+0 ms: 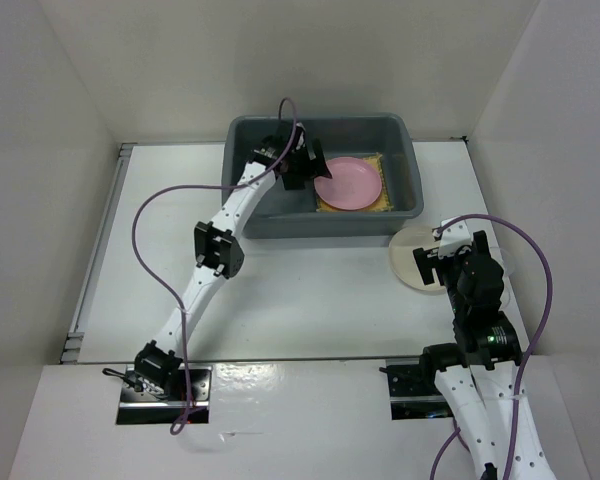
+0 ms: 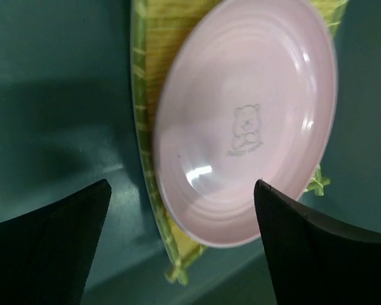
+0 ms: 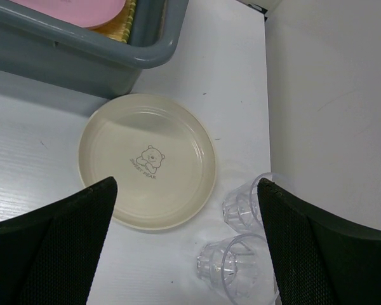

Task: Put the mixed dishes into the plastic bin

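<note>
My left gripper (image 2: 181, 185) hangs inside the plastic bin (image 1: 325, 225) with its jaws spread wide and nothing between them. Below it the pink plate (image 2: 247, 121) lies flat on the yellow mat (image 2: 157, 38) on the bin floor, so I judge those two dishes placed. The step in hand, as I read it, is to get this arm out cleanly. I should rise straight up until my fingers are above the rim, and only then swing back, so that I neither nudge the plate nor clip the bin wall. My right gripper (image 3: 187, 183) hovers over the table (image 3: 25, 127), jaws also wide and empty, above the cream plate (image 3: 146, 159), which lies just outside the bin's near right corner. The clear cups (image 3: 241, 206) stand right beside that plate on my right, close to its edge. The plate is shallow and lies flat, so I think a pinch on the rim is the way: one finger inside the lip, one outside. I would take it on the side away from the cups, so they are not knocked over. My right arm should hold off on carrying it over until my left arm has left the bin.
</note>
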Available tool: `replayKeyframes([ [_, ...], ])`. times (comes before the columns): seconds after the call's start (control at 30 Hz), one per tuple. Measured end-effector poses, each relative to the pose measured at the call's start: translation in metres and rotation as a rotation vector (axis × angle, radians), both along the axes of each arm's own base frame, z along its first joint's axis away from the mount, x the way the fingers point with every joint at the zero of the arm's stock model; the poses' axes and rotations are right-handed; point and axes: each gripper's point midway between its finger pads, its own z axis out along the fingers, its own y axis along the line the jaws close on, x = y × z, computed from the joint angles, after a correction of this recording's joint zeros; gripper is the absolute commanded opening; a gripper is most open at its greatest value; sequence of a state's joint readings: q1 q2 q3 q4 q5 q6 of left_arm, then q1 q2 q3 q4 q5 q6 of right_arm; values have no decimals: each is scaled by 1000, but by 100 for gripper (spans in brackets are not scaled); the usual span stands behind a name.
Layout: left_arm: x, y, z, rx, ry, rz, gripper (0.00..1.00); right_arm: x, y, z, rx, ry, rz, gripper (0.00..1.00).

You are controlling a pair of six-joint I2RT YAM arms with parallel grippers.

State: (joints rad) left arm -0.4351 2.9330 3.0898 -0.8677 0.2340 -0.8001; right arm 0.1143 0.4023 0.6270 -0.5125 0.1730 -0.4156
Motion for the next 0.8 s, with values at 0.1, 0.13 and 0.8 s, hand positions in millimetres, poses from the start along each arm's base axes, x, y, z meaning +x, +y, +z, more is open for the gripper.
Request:
replayKeyframes([
  [0.1,-6,5,43,78,-82,16,100,0,0,0,0,0,0,95],
  [0.13,-11,6,65,98,-118,19,95,0,0,0,0,0,0,95],
  [0.8,-267,-166,5,260,145,-446,96,-3,-5,1,6,-20,-35,95],
])
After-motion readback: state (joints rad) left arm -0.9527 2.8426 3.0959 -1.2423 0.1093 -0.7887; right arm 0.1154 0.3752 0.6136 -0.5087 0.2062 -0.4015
